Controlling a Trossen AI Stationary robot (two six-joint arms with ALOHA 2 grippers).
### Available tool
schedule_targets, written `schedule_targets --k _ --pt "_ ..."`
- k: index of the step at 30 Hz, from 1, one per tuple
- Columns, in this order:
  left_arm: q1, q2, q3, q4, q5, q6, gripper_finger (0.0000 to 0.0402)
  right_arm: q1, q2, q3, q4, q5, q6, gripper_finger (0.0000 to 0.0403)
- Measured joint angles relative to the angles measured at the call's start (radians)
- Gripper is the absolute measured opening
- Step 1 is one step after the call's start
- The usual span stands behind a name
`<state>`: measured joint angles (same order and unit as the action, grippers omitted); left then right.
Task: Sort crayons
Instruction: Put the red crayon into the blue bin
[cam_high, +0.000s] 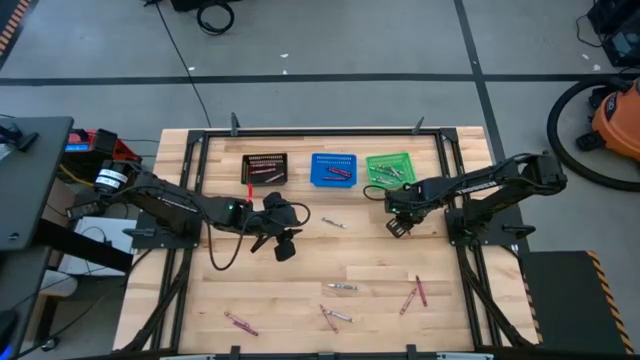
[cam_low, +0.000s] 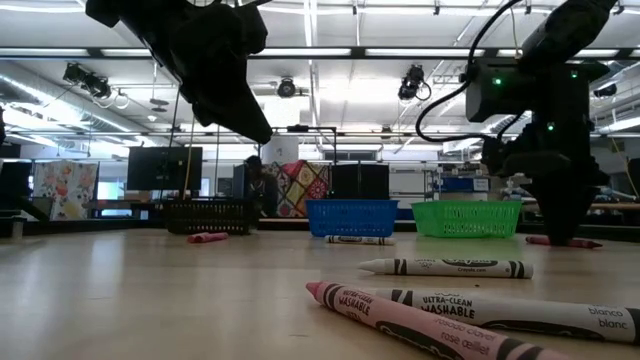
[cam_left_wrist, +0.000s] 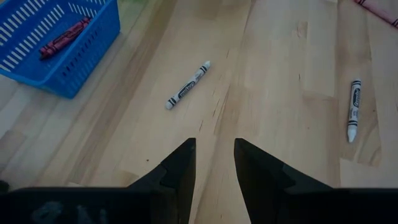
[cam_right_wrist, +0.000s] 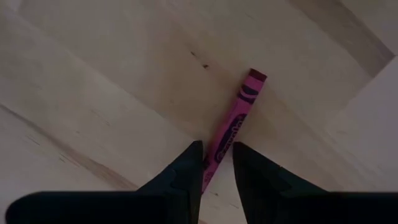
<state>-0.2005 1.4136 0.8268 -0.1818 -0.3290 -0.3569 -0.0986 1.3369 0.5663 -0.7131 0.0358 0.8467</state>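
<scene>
Crayons lie scattered on the wooden table (cam_high: 300, 290): a white one (cam_high: 334, 222) at mid-table, and several magenta and pale ones (cam_high: 335, 315) near the front edge. My right gripper (cam_high: 398, 225) is down at the table in front of the green basket (cam_high: 390, 167), closing on a magenta crayon (cam_right_wrist: 236, 121). My left gripper (cam_high: 285, 240) hangs above the table left of centre, slightly open and empty. The white crayon (cam_left_wrist: 188, 85) lies ahead of it. The black basket (cam_high: 264, 167) and the blue basket (cam_high: 333, 169) hold crayons. My right gripper has the magenta crayon's near end (cam_right_wrist: 214, 158) between its two fingers, not yet pinched, with the fingers pointing down. The crayon runs out ahead of the fingers and lies flat on the table, as the low view (cam_low: 565, 241) also shows.
The three baskets stand in a row at the table's far side. A red crayon (cam_left_wrist: 64, 38) lies in the blue basket. Another white crayon (cam_left_wrist: 354, 109) lies to the side of my left gripper. Pink and white crayons (cam_low: 450, 267) lie close to the low camera.
</scene>
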Motion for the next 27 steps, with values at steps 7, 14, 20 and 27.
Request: schedule_targets --k 7,14,20,27 --pt "0.0 0.0 0.0 0.0 0.0 -0.016 0.0121 0.0 0.001 0.0 0.01 0.044 -0.001 0.0057" --pt "0.0 0.0 0.0 0.001 0.0 -0.027 0.0121 -0.001 0.001 0.0 0.029 0.055 -0.024 0.0007" --pt "0.001 0.0 0.0 0.001 0.0 -0.028 0.0121 -0.001 0.001 0.0 0.032 0.052 -0.048 0.0008" --pt "0.001 0.0 0.0 0.003 0.0 -0.041 0.0121 0.001 0.003 0.009 0.031 0.018 -0.065 0.0008"
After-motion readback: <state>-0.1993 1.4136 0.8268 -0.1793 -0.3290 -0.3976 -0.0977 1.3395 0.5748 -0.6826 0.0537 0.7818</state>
